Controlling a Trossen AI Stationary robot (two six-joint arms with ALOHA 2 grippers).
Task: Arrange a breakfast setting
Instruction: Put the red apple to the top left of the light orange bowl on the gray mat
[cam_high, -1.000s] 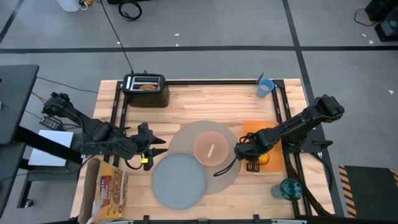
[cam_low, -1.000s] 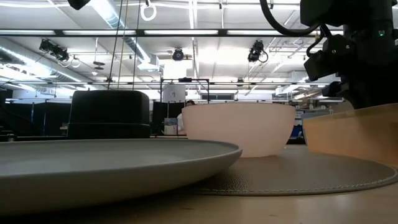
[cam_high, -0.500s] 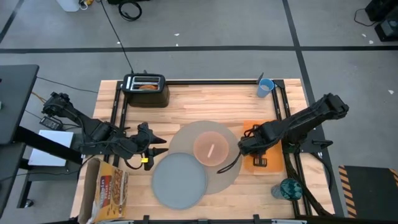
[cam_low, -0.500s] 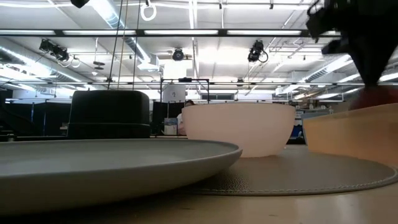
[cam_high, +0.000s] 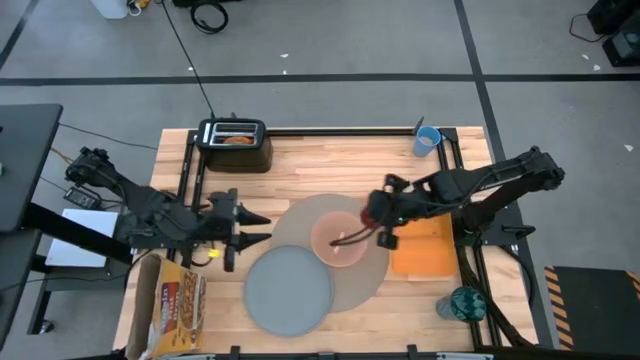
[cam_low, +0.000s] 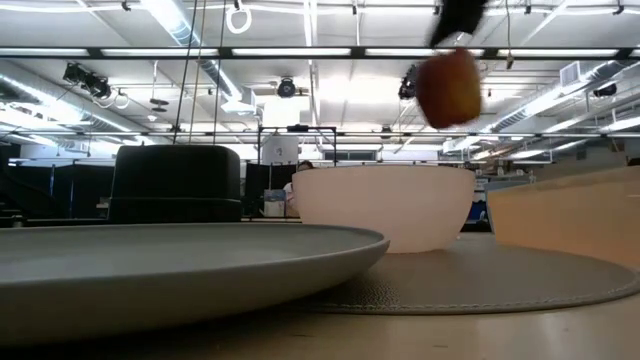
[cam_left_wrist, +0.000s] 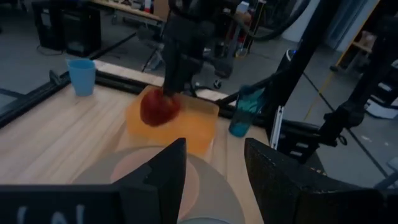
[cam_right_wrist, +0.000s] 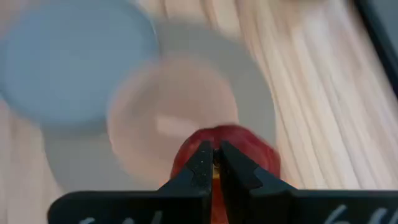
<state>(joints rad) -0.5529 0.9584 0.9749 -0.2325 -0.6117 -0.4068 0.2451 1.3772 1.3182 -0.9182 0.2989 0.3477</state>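
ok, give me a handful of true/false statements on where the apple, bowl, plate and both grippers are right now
1. The right gripper holds the red apple in the air. True.
2. The apple rests inside the small pink bowl. False: it hangs above the bowl's edge, clear of it.
3. The grey plate overlaps the tan placemat. True.
4. The left gripper grips the yellow cereal box. False: it is open and empty, beside the placemat.
5. The light-blue cup sits on the plate. False: it stands at the table's far right corner.
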